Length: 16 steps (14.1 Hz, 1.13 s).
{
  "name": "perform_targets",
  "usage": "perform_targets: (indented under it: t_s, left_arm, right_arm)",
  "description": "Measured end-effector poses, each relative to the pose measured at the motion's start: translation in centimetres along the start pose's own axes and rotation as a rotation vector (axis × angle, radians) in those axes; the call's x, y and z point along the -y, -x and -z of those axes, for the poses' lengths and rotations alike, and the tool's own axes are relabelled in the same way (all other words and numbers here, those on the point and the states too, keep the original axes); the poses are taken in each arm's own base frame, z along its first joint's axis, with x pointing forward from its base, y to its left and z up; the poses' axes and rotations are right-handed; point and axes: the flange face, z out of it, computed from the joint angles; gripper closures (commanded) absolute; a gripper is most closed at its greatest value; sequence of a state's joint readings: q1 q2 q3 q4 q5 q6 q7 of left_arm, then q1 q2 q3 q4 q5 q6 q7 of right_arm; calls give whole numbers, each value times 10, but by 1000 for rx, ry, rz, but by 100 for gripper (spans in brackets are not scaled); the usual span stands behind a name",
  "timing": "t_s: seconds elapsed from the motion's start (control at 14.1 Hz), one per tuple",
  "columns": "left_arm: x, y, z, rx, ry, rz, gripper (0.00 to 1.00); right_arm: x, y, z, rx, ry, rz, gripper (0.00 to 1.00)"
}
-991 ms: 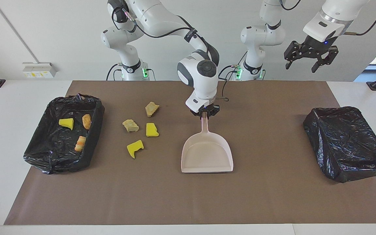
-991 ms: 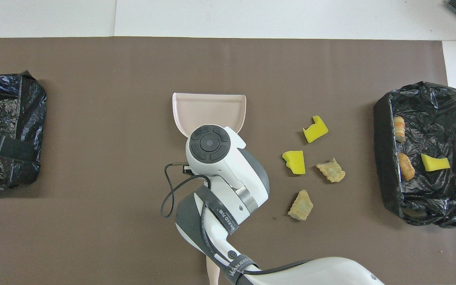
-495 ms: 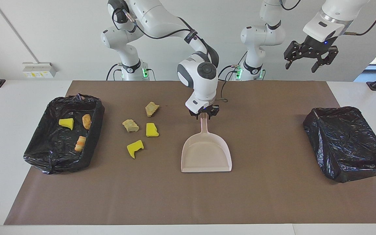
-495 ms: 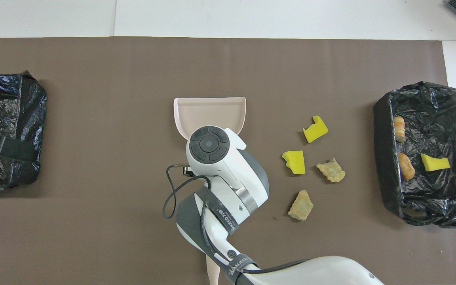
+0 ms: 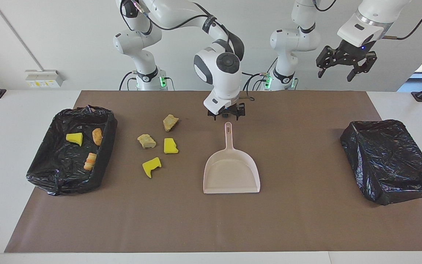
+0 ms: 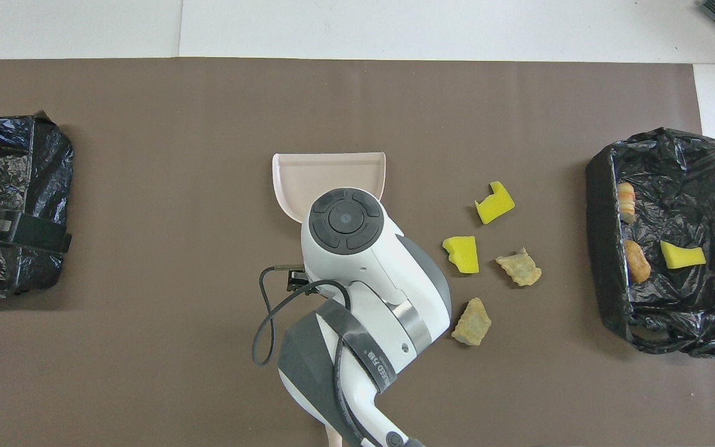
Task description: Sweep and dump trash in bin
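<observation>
Lying flat on the brown mat that covers the tabletop, the pale pink dustpan serves as the landmark, its handle pointing toward the robots.

Toward the right arm's end of the tabletop from the dustpan sits a bin lined with a black bag. Three scraps of the trash lie in it: a yellow sponge bit, an orange-brown oval and a striped orange piece.

Between that bin and the dustpan, four more scraps rest on the mat, all apart from the dustpan: a beige chunk nearest the robots, a second beige chunk, a yellow sponge block just beside it, and a notched yellow sponge bit farthest from the robots.

The right gripper hangs just above the tip of the dustpan's handle, its jaws spread and holding nothing.

Toward the left arm's end from the dustpan lies a second black-lined bin. The left gripper waits high in the air on that side, jaws spread and empty.
</observation>
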State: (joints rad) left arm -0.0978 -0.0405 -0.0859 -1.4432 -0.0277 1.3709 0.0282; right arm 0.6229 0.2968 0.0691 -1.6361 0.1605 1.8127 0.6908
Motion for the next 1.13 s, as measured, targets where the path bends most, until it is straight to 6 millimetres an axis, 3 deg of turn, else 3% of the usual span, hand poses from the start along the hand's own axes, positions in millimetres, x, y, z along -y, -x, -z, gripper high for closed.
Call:
perform_targets:
  t_s: [0.07, 0.21, 0.5, 0.71, 0.92, 1.13]
  left_arm:
    - [-14, -6, -7, -17, -1, 14, 0]
    - [-52, -23, -37, -59, 2, 63, 0]
    - [-152, -45, -128, -91, 36, 140, 0]
    - [-209, -49, -186, -62, 71, 185, 0]
    - [-243, -60, -250, -52, 84, 185, 0]
    - [-254, -74, -308, -65, 53, 192, 0]
  right_arm:
    - [-2, 15, 9, 21, 3, 7, 0]
    - [-1, 53, 8, 57, 20, 34, 0]
    - [5, 148, -39, 98, 8, 67, 0]
    - [-8, 206, -71, 112, -22, 74, 0]
    - [-10, 243, -101, 94, -16, 38, 0]
    - [-16, 274, -145, 99, 32, 34, 0]
